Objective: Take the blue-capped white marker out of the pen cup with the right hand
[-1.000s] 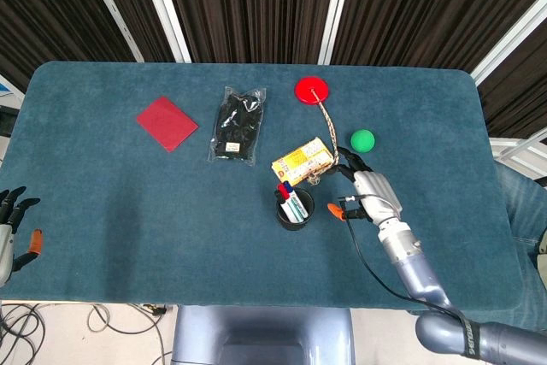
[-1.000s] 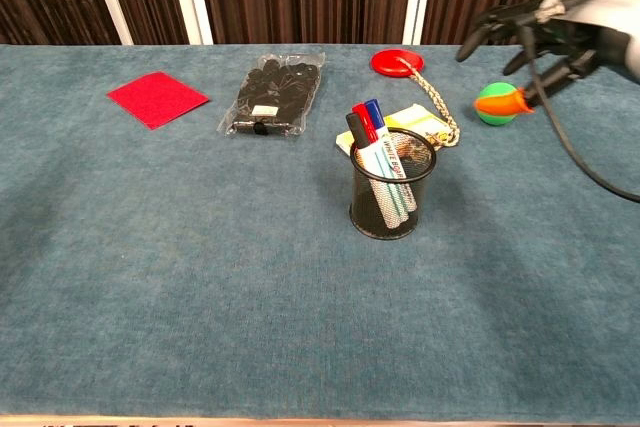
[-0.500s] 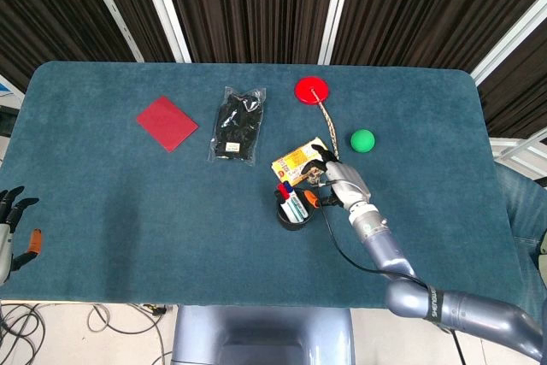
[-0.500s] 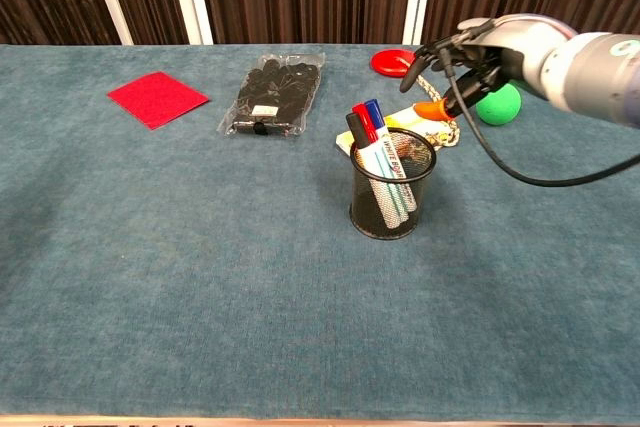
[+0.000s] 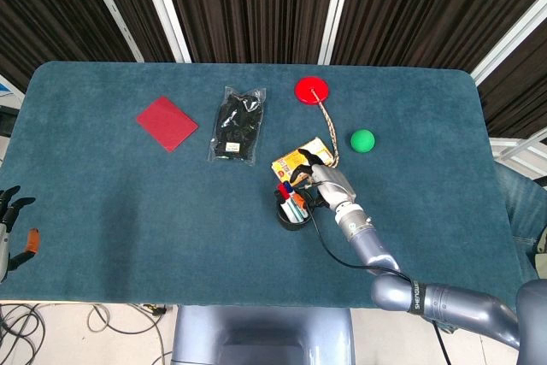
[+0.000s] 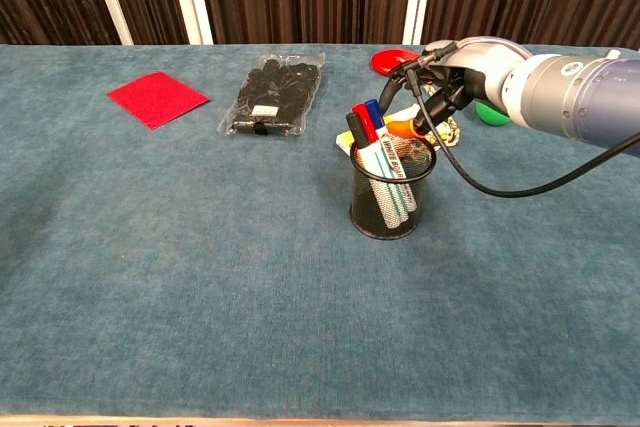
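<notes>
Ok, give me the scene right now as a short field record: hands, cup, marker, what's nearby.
right hand: over the cup's far rim, fingers apart, holding nothing
left hand: at the table's near left edge, idle, open
cup: black mesh, upright, mid-table
blue marker: in the cup, cap up, beside red and black caps
contact: cannot tell whether a fingertip touches the blue marker
nearby: yellow box behind cup; green ball further right

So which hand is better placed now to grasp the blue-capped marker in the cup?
The right hand: it hovers open just beside the blue-capped marker in the pen cup. The left hand is off the table's far left edge.
</notes>
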`<action>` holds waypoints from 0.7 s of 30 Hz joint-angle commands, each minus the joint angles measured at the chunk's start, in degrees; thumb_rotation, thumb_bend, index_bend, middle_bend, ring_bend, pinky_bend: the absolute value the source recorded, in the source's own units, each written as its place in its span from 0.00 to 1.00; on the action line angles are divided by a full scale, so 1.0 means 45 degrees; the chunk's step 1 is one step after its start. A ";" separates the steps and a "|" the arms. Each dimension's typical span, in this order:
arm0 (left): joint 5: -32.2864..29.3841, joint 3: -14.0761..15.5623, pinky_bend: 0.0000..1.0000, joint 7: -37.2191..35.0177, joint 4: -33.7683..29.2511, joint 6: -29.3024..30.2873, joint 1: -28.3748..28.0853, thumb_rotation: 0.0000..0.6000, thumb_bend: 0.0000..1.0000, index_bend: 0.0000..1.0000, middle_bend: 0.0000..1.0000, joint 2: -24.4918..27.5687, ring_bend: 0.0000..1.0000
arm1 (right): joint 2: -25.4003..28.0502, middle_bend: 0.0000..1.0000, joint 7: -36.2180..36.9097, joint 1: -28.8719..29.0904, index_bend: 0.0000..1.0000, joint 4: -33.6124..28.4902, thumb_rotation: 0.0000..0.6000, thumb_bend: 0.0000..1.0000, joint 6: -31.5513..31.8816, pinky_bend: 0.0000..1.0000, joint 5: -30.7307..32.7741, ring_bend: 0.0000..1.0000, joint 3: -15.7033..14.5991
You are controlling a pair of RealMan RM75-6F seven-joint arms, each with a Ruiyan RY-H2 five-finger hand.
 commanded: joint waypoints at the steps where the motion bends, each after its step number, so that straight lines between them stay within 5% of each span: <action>1: -0.0045 -0.0020 0.05 -0.0013 -0.0027 -0.0008 0.0009 1.00 0.45 0.23 0.08 0.0010 0.06 | -0.0003 0.00 0.0022 0.0085 0.46 0.0029 1.00 0.46 -0.0034 0.21 0.0082 0.07 0.0004; 21: -0.0206 -0.0103 0.05 -0.0079 -0.0074 0.0024 0.0043 1.00 0.45 0.23 0.08 0.0012 0.06 | 0.0132 0.00 0.0096 0.0635 0.50 0.0103 1.00 0.46 -0.0353 0.20 0.0861 0.06 -0.0206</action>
